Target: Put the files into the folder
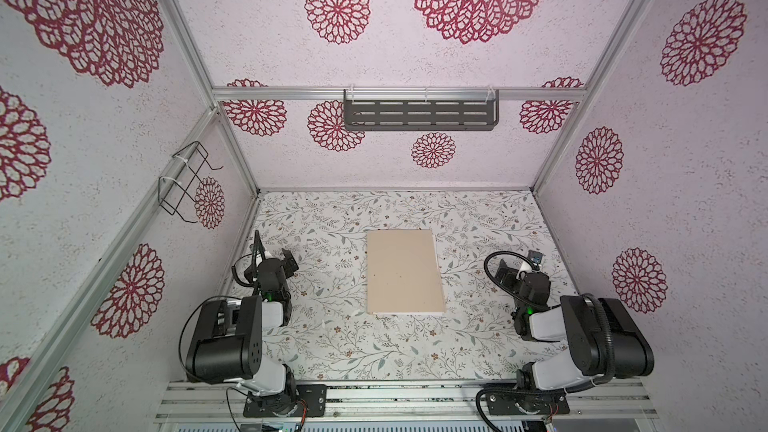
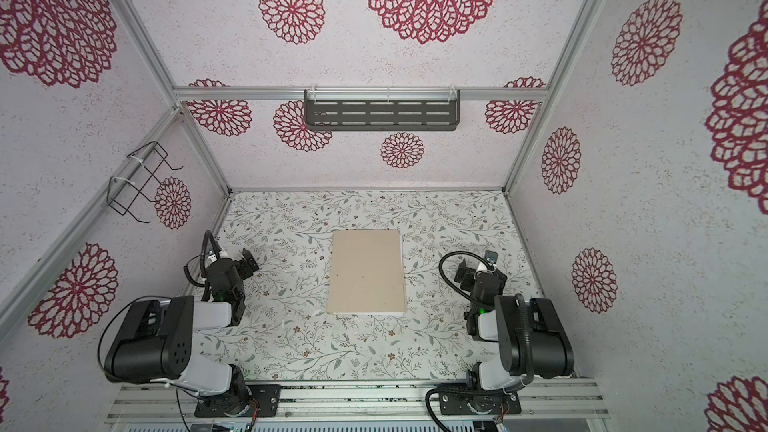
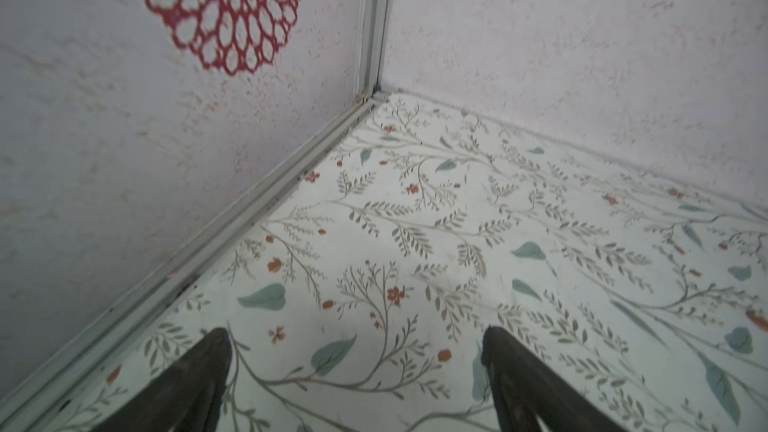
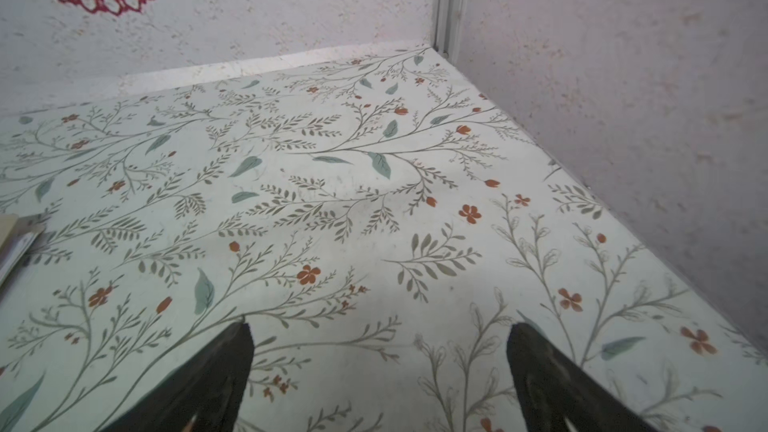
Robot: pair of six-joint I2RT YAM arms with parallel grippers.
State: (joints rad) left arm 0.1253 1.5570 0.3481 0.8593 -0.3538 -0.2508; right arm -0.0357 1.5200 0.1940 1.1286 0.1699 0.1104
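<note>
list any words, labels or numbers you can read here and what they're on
None readable.
folder: plain tan cover, no print or label.
files: only white edges show under the cover; any print is hidden.
small blue tag: too small to read.

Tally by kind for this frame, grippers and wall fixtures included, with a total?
folder: 1, closed
files: 1 stack, white edge showing at the folder's near side; sheets uncountable
grippers: 2, left gripper and right gripper, both open
wall fixtures: 2, slotted shelf and wire rack
total: 6
</note>
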